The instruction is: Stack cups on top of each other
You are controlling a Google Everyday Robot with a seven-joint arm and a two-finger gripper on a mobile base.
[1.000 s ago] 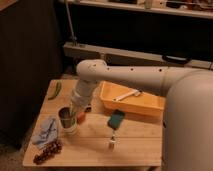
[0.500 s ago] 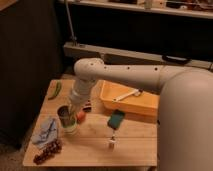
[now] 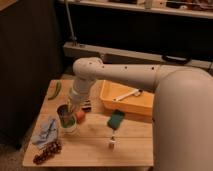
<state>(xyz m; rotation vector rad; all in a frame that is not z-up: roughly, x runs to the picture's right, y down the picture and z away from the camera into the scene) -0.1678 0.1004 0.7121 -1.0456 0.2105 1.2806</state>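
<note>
Camera view, one frame: pincer (image 3: 68, 106) is well above the table at the dark cup's rim, left-centre; its fingers are lost against the cup, so can't tell if they're spread or closed, but they hold the cup up. Arm (image 3: 120, 75) reaches in from the robot body at right, elbow above the table's back edge, forearm angled down to the stack.

Stack reads as a dark cup (image 3: 64, 113) held above a pale one (image 3: 69, 127), upright; can't say whether a 3rd cup is nested in there too. No loose cup shows elsewhere on the table.

Just beside the stack, right: small orange fruit (image 3: 80, 115), nearly touching. Behind: a dark striped item (image 3: 86, 106), part hidden. Further right: yellow tub (image 3: 127, 99) w/ a pale utensil (image 3: 127, 94) inside, green sponge-like block (image 3: 116, 119) just in front, small white object (image 3: 112, 142) nearer the front edge. Left side: green pod (image 3: 54, 90) at back, blue cloth (image 3: 46, 131) beside the stack, dark grape-like cluster (image 3: 47, 151) at front corner.

Step, as judged: placing or seating a cup into the stack, i.e. late in the task. Next move prob. calls for lowering the dark cup straight into the pale one, w/o dragging the stack sideways into the fruit or tipping it.
</note>
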